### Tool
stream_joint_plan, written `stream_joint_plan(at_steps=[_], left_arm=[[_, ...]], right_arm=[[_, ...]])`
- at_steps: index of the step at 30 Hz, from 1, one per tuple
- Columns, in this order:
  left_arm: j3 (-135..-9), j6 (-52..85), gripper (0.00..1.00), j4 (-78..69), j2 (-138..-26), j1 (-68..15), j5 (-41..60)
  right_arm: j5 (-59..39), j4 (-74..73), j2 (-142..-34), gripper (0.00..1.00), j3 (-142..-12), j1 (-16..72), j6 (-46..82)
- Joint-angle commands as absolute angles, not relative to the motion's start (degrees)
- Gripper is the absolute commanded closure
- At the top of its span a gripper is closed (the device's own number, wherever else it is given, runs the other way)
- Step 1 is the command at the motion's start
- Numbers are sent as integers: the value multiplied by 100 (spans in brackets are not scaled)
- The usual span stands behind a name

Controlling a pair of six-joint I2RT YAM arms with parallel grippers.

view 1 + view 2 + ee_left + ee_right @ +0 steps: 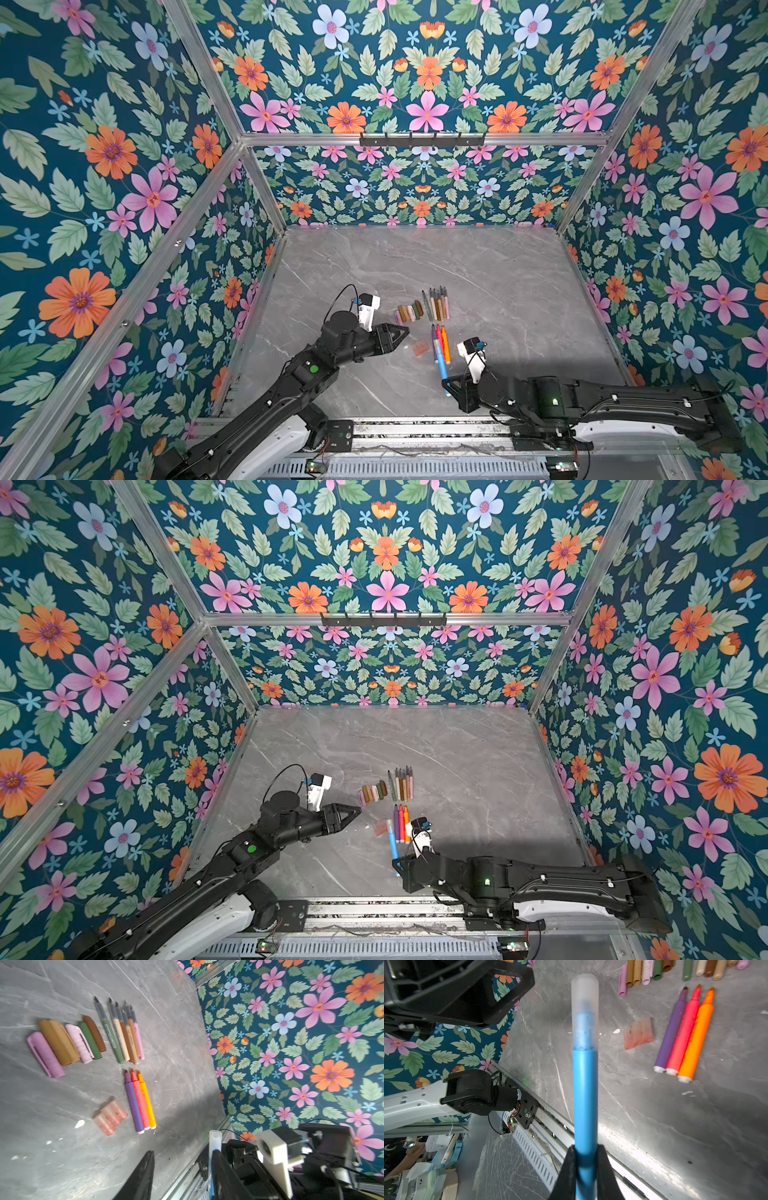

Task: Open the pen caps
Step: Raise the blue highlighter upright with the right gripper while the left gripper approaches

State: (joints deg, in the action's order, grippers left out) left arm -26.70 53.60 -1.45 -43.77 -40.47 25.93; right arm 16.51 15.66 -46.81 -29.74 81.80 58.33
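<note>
On the table, stubby pen caps, pink, tan, brown

The tabletop is showing grey marble streaked with pale veins; the walls are wearing dark teal paper patterned with pink, orange and pale blue flowers among green leaves; the pen caps are running pink, ochre, pale pink, green, brown; the translucent caps are glowing reddish-orange; the thin pens are showing olive, cream, brown, tan and pink under grey necks; the three markers are lying purple, hot pink and orange, white-ended; the blue marker is wearing a frosted cap; the left tool and the right tool are both showing black.
</note>
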Motion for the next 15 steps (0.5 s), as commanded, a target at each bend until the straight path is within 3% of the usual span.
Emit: stream_joint_plan(at_steps=[1, 15], left_arm=[[-2534, 5803, 52, -869, -4299, -4069, 2699], [-1987, 6408, 51, -1902, -4737, -4605, 2442]], right_arm=[[1708, 1759, -4562, 93, -2910, 8182, 5844], [1635, 1696, -5605, 93, -3536, 8187, 5512]])
